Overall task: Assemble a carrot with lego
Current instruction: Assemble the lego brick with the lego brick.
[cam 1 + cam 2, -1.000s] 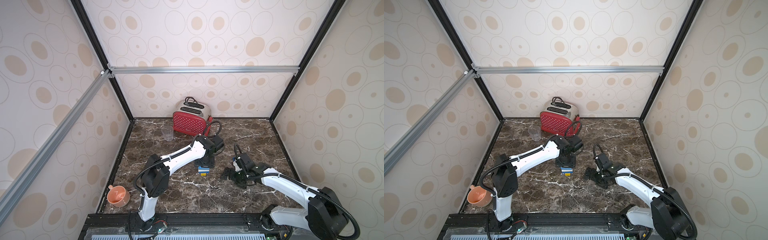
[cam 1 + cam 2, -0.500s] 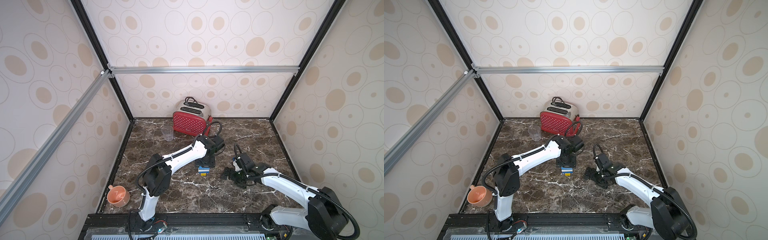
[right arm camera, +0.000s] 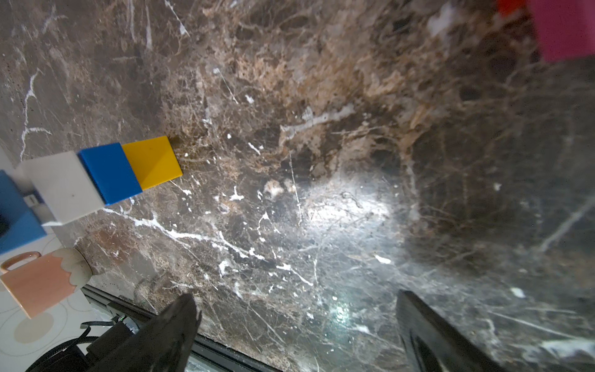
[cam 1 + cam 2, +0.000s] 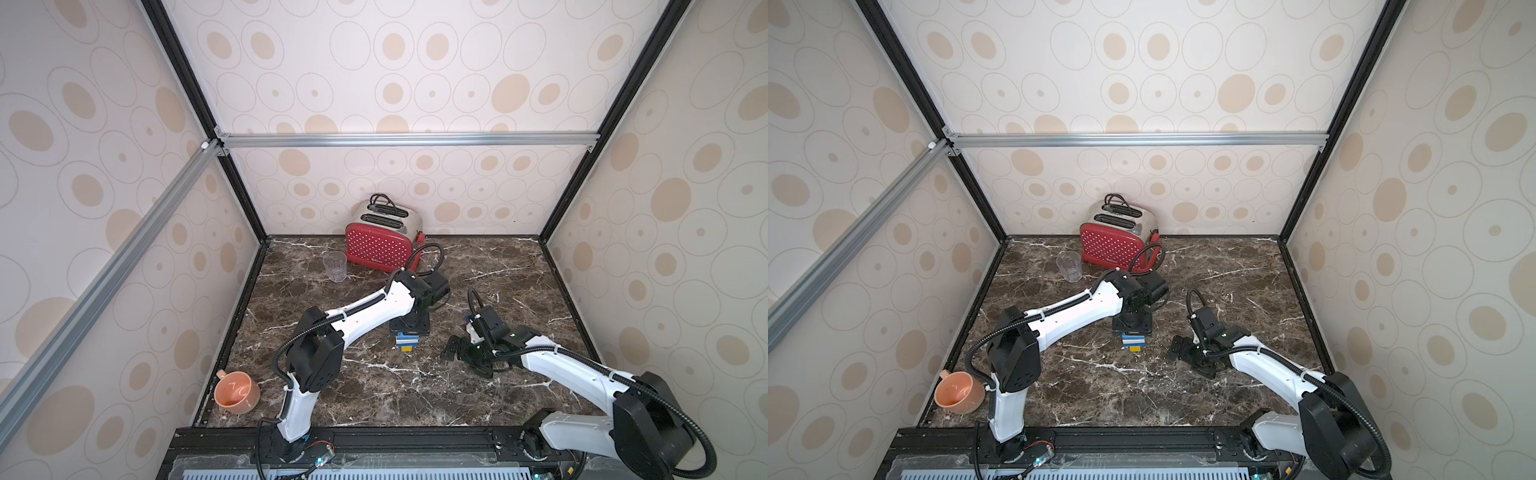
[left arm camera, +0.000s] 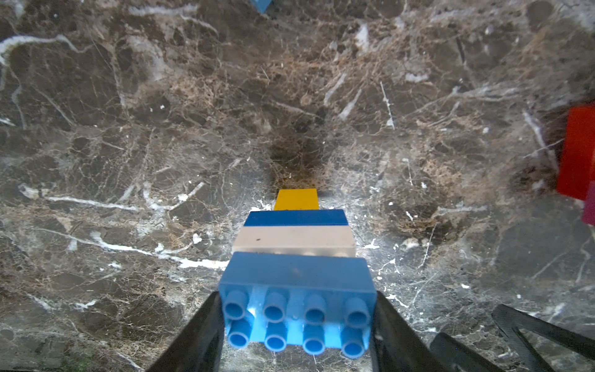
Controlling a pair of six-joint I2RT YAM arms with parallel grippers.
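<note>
Marble top (image 4: 374, 386), dark brown with white veins. Landmark = red toaster (image 4: 380, 245) at the back wall.

Carrot (image 5: 297, 257) sits in front of the toaster, a bit toward the robot side, also seen in both top views (image 4: 406, 340) (image 4: 1133, 341). Four layers are joined so far: yellow tip, dark blue, white, wide light blue with studs facing the wrist camera. Yellow end points down at the marble; contact looks likely but can't confirm.

Left gripper (image 5: 296, 322) is clamped on the light blue top brick, one finger on each short side. Right gripper (image 3: 296, 306) has its fingers spread wide and nothing between them. It hovers low over bare marble, further from the toaster than the carrot and off to the right-arm side (image 4: 453, 353).

Progress, my estimate: roughly half to two thirds. Left to do: the red layer, then the small top pieces. Loose lego not yet attached: red brick (image 5: 576, 154) and pink brick (image 5: 589, 206) at the edge of the left wrist view, pink one also in the right wrist view (image 3: 566, 29). A blue corner (image 5: 260, 4) shows too, mostly cropped.

Text: small mark low on the toaster front, too small to read. Clear cup (image 4: 335, 266) just beside the toaster, no legible marks. Peach mug (image 4: 237, 392) far from the toaster at the front edge, no writing seen.
</note>
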